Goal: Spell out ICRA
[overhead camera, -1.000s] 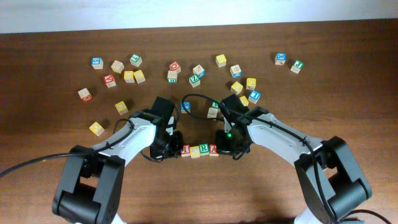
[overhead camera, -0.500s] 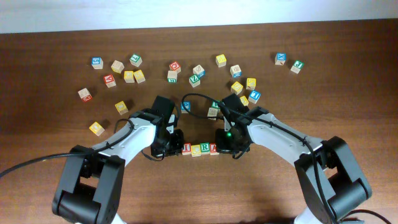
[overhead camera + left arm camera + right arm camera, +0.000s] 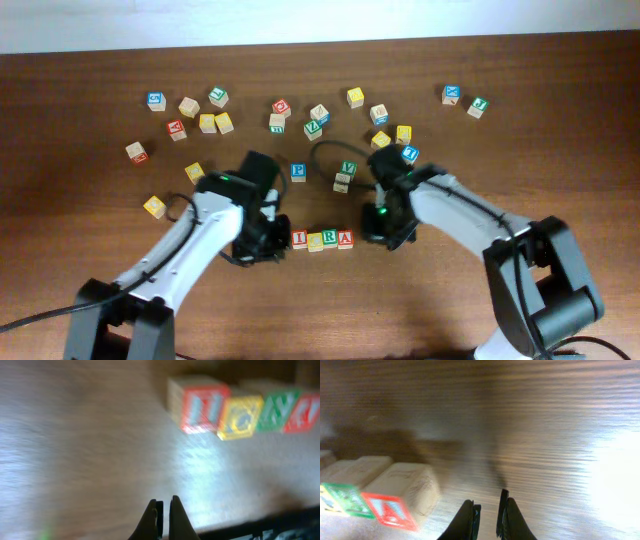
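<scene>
A short row of lettered wooden blocks lies at the table's middle, reading I, C, R, A. In the left wrist view the red I block, yellow C block, green R block and red A block sit side by side, blurred. My left gripper is just left of the row, shut and empty. My right gripper is a little right of the A block, fingers nearly together and empty.
Many loose letter blocks are scattered across the far half of the table. Nearest are a blue block and a green-faced block just behind the row. Two yellow blocks lie to the left.
Both grippers have drawn back from the ends of the row, left one leftward, right one rightward. The row stays in place.
</scene>
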Controlling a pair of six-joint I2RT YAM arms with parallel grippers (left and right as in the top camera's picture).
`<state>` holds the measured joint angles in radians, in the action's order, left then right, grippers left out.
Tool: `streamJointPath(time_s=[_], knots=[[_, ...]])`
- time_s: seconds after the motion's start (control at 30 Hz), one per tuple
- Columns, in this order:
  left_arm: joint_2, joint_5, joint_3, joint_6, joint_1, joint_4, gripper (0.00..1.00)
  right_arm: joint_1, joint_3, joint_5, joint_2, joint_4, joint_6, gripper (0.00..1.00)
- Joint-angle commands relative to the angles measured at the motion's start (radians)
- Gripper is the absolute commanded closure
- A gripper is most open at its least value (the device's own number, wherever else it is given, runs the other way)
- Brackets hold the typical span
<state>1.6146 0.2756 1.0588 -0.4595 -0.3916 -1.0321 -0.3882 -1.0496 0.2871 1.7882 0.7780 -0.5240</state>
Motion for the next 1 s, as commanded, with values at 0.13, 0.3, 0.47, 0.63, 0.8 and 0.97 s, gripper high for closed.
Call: streamJointPath(time_s=[0.13,0.3,0.47,0.63,0.8,0.97], knots=[[-0.009,-0.137,-0.128,-0.349,-0.304,0.185,1.00,0.192,-0.035,-0.041,0.001,0.106,0.110,0.88],[0.058,-0.247,-0.129,-0.408,-0.373,0.319,1.00,0.225,-0.035,-0.063,0.001,0.136,0.173,0.86],[0.132,-0.293,-0.129,-0.412,-0.373,0.378,1.00,0.225,-0.035,-0.063,0.001,0.139,0.173,0.85],[0.132,-0.389,-0.128,-0.412,-0.373,0.412,1.00,0.225,-0.035,-0.063,0.001,0.143,0.173,0.85],[0.132,-0.388,-0.128,-0.412,-0.373,0.415,1.00,0.225,-0.035,-0.063,0.001,0.143,0.173,0.84],[0.132,-0.388,-0.128,-0.412,-0.373,0.427,1.00,0.225,-0.035,-0.063,0.001,0.148,0.173,0.84]])
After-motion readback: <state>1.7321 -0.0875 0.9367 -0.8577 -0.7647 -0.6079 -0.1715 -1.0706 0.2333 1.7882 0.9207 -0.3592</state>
